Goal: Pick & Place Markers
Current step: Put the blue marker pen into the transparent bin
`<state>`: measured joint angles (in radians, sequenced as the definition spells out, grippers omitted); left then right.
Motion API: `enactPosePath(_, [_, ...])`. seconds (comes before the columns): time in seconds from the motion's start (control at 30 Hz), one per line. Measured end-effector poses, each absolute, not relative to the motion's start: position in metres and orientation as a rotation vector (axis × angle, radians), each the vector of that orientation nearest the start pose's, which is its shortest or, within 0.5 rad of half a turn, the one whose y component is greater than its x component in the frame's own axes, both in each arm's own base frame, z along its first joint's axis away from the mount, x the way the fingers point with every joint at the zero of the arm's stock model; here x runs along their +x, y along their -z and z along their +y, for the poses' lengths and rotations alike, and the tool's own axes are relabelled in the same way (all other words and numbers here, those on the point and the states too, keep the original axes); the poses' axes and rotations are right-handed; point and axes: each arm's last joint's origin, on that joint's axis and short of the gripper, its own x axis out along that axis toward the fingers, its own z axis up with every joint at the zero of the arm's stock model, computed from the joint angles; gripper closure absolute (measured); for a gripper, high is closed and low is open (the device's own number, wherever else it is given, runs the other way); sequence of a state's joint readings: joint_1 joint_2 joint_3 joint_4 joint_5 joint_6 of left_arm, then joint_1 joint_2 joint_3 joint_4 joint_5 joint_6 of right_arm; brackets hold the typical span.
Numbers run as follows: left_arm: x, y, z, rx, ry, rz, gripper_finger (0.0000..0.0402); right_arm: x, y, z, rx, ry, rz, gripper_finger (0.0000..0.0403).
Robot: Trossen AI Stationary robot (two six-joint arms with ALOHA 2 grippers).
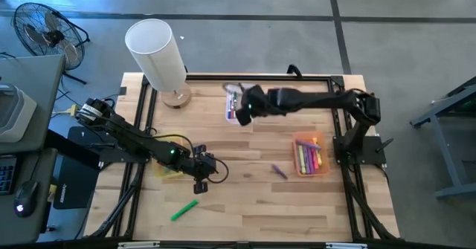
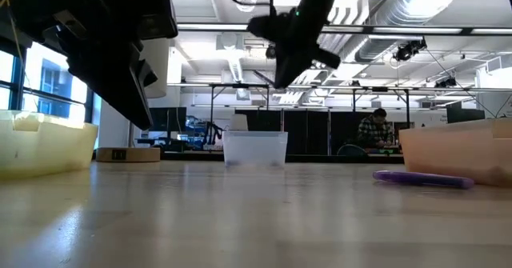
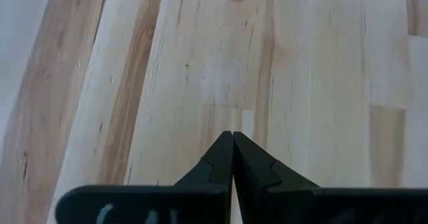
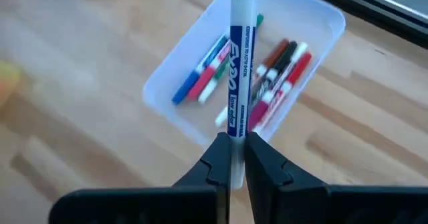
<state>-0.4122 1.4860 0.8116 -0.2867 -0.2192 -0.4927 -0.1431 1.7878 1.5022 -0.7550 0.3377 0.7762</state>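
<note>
A: What lies nearest to the front edge of the desk (image 1: 245, 212)?

B: A green marker (image 1: 184, 209), lying alone on the wood. Just behind it hangs the left pincer (image 1: 201, 184), above bare wood. Its two fingers are pressed together, with nothing between them.

A: And in the middle?

B: A purple marker (image 1: 279, 172) lies on the wood, just beside the orange bin (image 1: 310, 155). In this bin several markers lie side by side, in pink, yellow, green and orange. On the left side, a yellow bin (image 1: 168, 169) shows partly under the left arm.

A: Where is the right pincer?

B: The right pincer (image 4: 232, 146) is farther back, above the clear bin (image 4: 187, 124). It is pinching a white marker with a blue cap (image 4: 241, 57), which points away from the fingers, over the bin. On the barrel I read "EXPO" in blue letters, and smaller words "low odor". Inside the clear bin lie more markers, with red, blue, green and dark caps; their writing is too small for me.

A: Anything behind?

B: A white cylinder (image 1: 156, 52) stands at the far edge of the desk. In the room behind, a person (image 2: 374, 130) sits at another table.
</note>
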Motion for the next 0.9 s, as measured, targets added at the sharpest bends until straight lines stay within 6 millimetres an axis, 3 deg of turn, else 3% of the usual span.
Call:
enactPosePath(0.1, [0.260,-0.182,-0.107,-0.118,-0.031,0.928,0.0401,0.371,-0.260,-0.089,0.651,0.799,0.776,0.0387])
enactPosePath(0.2, [0.261,-0.182,-0.107,-0.096,-0.019,0.927,0.0401,0.373,-0.256,-0.100,0.681,0.762,0.719,0.0387])
enactPosePath(0.37, [0.261,-0.182,-0.107,-0.082,-0.036,0.911,0.0401,0.375,-0.248,-0.108,0.681,0.773,0.723,0.0387])
enactPosePath(0.63, [0.266,-0.186,-0.107,-0.083,-0.053,0.843,0.0401,0.393,-0.200,-0.120,0.691,0.766,0.816,0.0387])
enactPosePath(0.9, [0.269,-0.189,-0.109,-0.031,-0.012,0.798,0.0401,0.393,-0.193,-0.122,0.668,0.775,0.840,0.0359])
